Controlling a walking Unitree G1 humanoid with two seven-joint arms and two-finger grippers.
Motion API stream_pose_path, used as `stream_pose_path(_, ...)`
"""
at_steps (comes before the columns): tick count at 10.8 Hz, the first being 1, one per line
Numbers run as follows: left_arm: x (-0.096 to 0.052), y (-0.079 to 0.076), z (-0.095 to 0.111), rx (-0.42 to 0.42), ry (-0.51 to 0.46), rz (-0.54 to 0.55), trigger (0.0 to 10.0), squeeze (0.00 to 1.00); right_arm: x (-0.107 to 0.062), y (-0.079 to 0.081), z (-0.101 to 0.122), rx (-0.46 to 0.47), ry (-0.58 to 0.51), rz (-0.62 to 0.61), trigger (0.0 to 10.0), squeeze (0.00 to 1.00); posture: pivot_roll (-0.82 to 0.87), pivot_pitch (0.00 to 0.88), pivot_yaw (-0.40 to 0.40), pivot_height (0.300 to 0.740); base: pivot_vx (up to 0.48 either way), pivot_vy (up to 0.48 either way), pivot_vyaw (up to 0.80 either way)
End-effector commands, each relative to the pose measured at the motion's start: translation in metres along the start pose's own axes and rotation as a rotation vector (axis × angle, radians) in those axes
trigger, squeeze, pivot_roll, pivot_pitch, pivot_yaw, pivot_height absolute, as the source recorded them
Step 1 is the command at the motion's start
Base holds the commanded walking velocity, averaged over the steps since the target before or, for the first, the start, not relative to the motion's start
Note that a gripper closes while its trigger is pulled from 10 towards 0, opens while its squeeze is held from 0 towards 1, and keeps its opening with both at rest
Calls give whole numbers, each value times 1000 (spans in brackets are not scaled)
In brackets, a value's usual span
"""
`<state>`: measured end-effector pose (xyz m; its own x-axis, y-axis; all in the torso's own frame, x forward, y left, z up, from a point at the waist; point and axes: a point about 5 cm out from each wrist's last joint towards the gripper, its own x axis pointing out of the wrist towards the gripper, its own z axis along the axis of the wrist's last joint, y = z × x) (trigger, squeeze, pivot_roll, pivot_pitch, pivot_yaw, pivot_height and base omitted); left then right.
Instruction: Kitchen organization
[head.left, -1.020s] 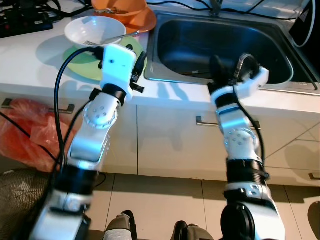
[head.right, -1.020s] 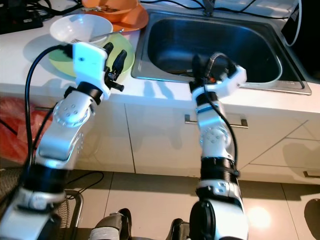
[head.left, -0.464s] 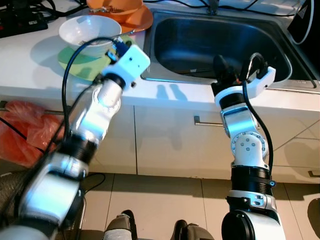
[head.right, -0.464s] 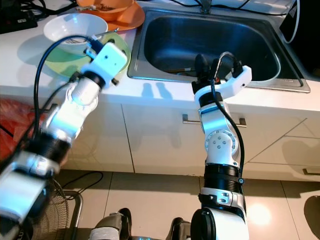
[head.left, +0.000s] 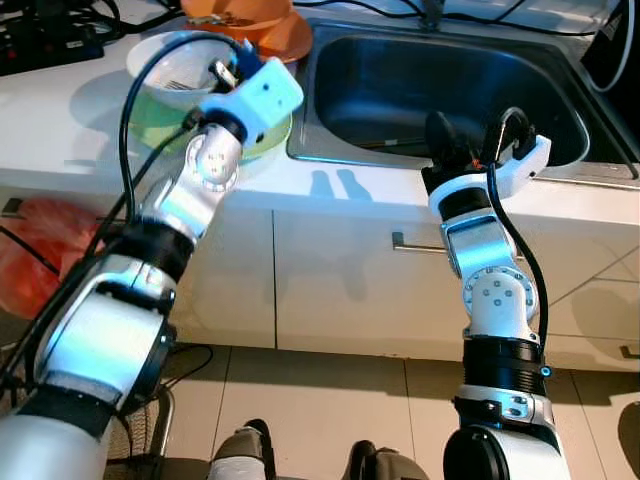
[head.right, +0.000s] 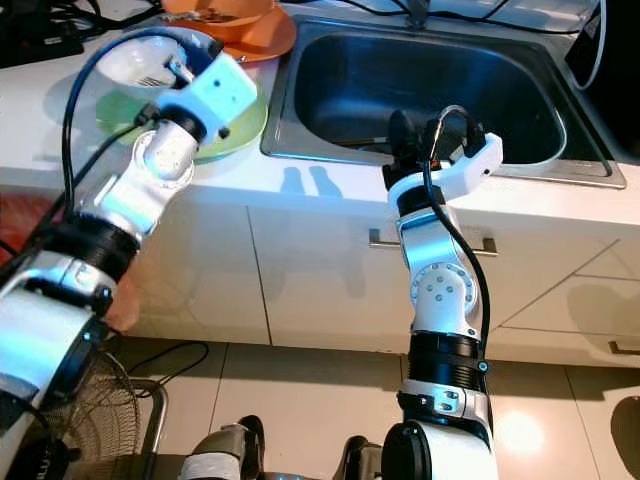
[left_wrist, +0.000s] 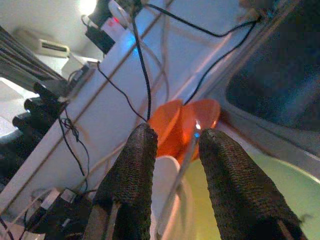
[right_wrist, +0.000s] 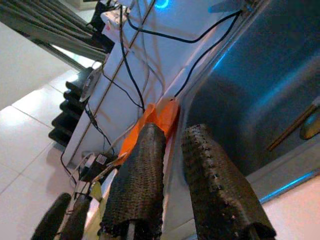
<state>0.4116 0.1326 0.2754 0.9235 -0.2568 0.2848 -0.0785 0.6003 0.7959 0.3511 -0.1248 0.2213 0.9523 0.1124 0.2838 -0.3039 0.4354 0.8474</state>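
At the upper left of the frame the left tool, fingers apart, reaches the white bowl on the green plate, its fork handle lengthwise between them; the right tool, slightly parted, is farther off at the sink

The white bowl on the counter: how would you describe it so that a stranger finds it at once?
Start at the steel sink and move along the white counter to its left. There the white bowl sits on a pale green plate, with a metal utensil inside. The bowl behind it is orange.
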Motion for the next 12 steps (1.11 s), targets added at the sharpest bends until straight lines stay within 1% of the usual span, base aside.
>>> stream_pose_path(1,2,2,0,26,5,8,10000,0,-6,2,-16,72,17,-9,10000,0,103,152,-48,740,0,0,0)
stream_pose_path(4,8,6,1,51,7,7,10000,0,-10,2,-16,78,18,-19,10000,0,94,170,-47,740,0,0,0)
stream_pose_path(6,10,7,2,59,7,12,10000,0,-12,2,-17,80,18,-23,10000,0,87,175,-45,740,0,0,0)
stream_pose_path(9,14,4,9,92,-8,2,10000,0,-17,2,-16,84,12,-35,10000,0,69,197,-40,740,0,0,0)
stream_pose_path(12,15,4,11,98,-24,2,10000,0,-21,2,-17,86,11,-46,10000,0,62,206,-37,740,0,0,0)
